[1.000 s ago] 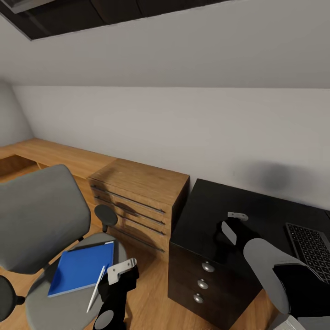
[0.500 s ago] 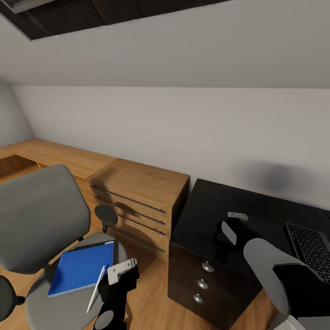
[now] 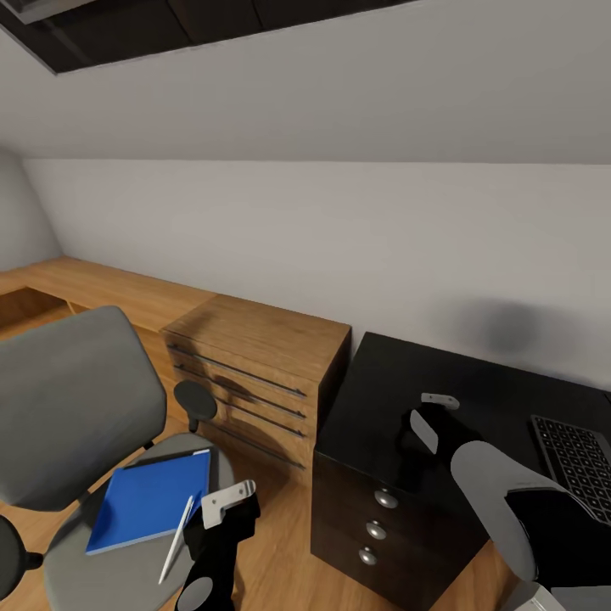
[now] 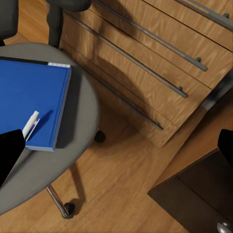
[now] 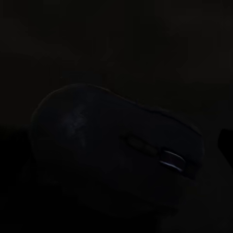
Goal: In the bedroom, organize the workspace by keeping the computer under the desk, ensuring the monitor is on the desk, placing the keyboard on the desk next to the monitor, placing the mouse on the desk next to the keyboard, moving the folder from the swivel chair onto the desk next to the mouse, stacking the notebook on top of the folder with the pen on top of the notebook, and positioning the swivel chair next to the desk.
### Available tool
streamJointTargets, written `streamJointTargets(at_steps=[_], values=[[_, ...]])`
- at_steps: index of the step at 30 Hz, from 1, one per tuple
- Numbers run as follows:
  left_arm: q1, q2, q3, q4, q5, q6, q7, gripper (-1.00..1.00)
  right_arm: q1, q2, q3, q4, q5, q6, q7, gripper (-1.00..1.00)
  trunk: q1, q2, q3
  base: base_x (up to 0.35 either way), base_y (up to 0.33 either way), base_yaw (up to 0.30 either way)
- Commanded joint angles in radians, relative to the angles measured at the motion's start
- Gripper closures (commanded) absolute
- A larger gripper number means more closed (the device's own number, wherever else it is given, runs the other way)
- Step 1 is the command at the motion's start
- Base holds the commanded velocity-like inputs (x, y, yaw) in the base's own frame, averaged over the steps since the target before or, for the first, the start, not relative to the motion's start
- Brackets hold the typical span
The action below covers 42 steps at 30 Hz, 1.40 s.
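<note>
- Between the earlier head frames and now, little has changed: the swivel chair (image 3: 81, 424) with the folder (image 3: 148, 501) and pen (image 3: 176, 538) on its seat sits a touch lower and further left in the picture, while the drawer chest and bench hold their places, so the chair itself may have been nudged slightly; both arms look much as they did.
- Leftmost, the grey chair faces the robot, the blue folder flat on its seat and the white pen lying across the folder's near corner, partly on the cushion.
- Just right of the pen, the left pincer (image 3: 227, 502) hovers beside the seat edge; its wrist view shows the folder (image 4: 30, 107) and pen (image 4: 30, 124) between dark fingers set well apart, holding nothing.
- Next comes the light wooden drawer chest (image 3: 255, 373), close against the bench's drawer unit.
- On the black bench (image 3: 382, 382), the right pincer (image 3: 431, 416) is lowered to the top; its wrist view is very dark but shows the mouse (image 5: 116, 150) close under it. Whether the fingers are closed on it I cannot tell.
- At the far right edge lies the keyboard (image 3: 581, 462).
- My reading: the mouse is being placed, and the folder lift comes next; the loose pen could roll off when the folder moves.
</note>
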Motion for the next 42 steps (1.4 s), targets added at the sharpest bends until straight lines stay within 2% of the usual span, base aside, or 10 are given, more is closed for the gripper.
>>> streamJointTargets(at_steps=[1, 9, 10, 42], values=[[-0.001, 0.001, -0.002, -0.002, 0.003, 0.006, 0.007, -1.00, 0.000, -0.001, 0.007, 0.026, -0.012, 0.008, -0.005, -1.00, 0.000, 0.000, -0.001, 0.000, 0.000, 0.000], [-0.001, 0.001, -0.002, -0.001, 0.003, 0.007, 0.006, -1.00, 0.000, -0.001, 0.007, 0.026, -0.012, 0.009, -0.006, -1.00, 0.000, 0.000, -0.001, 0.000, 0.000, 0.000], [-0.002, 0.001, -0.002, -0.001, 0.003, 0.007, 0.007, -1.00, 0.000, -0.001, 0.008, 0.026, -0.012, 0.009, -0.006, 1.00, 0.000, 0.000, -0.001, 0.000, 0.000, 0.000], [-0.001, -0.001, -0.004, -0.001, 0.004, 0.007, 0.006, -1.00, 0.001, -0.001, 0.008, 0.022, -0.014, 0.009, -0.004, 1.00, 0.000, 0.000, -0.001, 0.000, 0.000, 0.000]])
